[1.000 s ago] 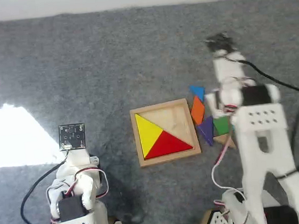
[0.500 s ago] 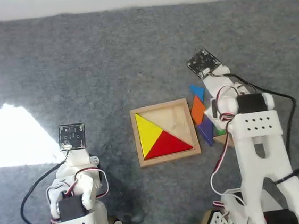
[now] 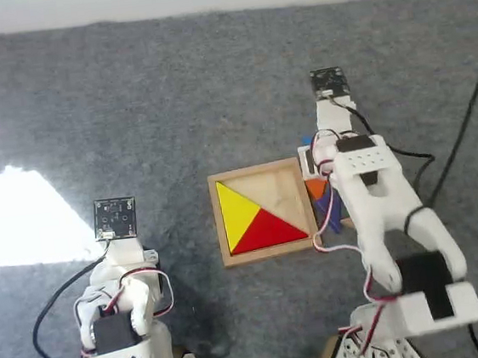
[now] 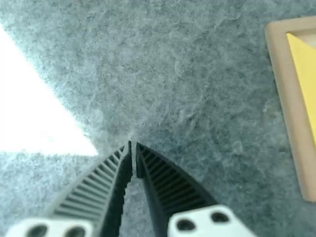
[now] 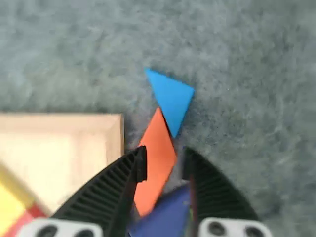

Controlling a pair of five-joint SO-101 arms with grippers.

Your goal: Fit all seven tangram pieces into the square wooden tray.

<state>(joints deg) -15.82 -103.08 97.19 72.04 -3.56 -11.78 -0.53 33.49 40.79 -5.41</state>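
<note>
Wooden and shallow, the square wooden tray lies flat near the middle of the table, which is covered in a grey felt-like cloth. Two pieces lie inside it. A large yellow triangle sits against the wall on the left arm's side. A large red triangle sits against the wall nearest the arm bases. The two meet along one edge, and the rest of the tray floor shows bare wood.

Loose pieces lie on the table just beside the tray's wall on the right arm's side. An orange parallelogram lies flat close to the tray's corner. A blue triangle lies beyond it, one corner at the parallelogram's tip; whether they touch cannot be told. A purple piece lies against the parallelogram's other end, partly hidden by the tool, so its shape cannot be determined.

Right tool: low over the loose pieces, jaws apart, one finger on each side of the orange parallelogram. Contact between either finger and the piece cannot be confirmed.

Left tool: over bare cloth, well apart from the tray on its yellow-triangle side, jaws together with only a hairline gap between them. A bright patch of light falls on the cloth beside that arm.
</note>
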